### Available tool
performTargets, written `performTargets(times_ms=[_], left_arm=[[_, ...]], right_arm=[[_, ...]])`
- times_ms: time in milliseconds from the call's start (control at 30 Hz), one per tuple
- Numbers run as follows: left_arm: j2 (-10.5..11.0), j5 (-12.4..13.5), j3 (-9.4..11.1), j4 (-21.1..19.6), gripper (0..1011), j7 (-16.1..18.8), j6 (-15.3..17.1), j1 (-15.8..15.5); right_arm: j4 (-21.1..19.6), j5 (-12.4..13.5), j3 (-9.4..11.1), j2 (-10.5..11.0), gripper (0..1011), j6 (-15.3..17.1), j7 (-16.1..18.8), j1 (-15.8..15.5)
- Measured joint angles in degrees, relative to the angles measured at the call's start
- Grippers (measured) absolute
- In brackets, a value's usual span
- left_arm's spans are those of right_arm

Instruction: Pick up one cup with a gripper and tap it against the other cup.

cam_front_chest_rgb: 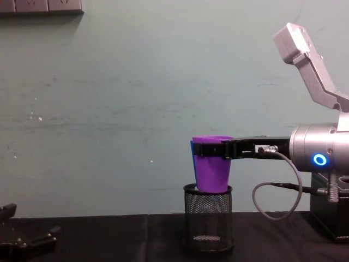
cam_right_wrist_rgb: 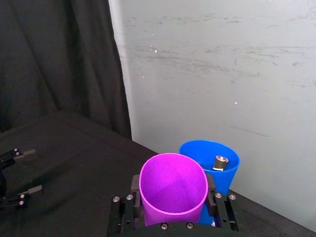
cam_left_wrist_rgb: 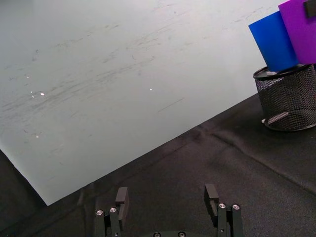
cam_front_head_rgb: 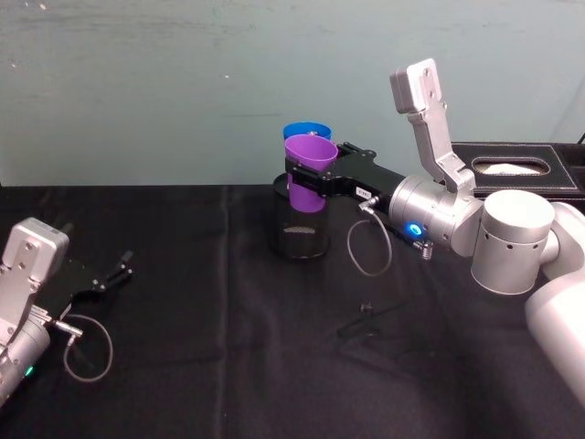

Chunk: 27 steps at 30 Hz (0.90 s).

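Purple cup (cam_front_chest_rgb: 211, 172) hanging upright in right gripper (cam_front_head_rgb: 313, 165), fingers clamping its sides just under rim. Base hovering right at rim of mesh holder (cam_front_chest_rgb: 207, 226). Blue cup (cam_left_wrist_rgb: 276, 42) standing on top of holder, tight behind purple one, can't tell if touching. Left gripper (cam_left_wrist_rgb: 167, 192) sitting low over bench (cam_front_head_rgb: 201, 347), far left, fingers gaping wide.

Head cam looks down, chest cam side-on; both share purple cup (cam_front_head_rgb: 311, 154).
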<state>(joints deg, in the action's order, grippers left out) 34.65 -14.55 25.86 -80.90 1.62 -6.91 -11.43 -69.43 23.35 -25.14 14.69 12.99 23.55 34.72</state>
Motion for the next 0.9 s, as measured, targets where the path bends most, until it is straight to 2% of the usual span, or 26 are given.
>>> performTargets(times_ms=[900], left_arm=[[0.0,0.0,0.0,0.0,1000,0.0,0.0,0.0]], right_arm=[[0.0,0.0,0.0,0.0,731,0.0,0.0,0.0]])
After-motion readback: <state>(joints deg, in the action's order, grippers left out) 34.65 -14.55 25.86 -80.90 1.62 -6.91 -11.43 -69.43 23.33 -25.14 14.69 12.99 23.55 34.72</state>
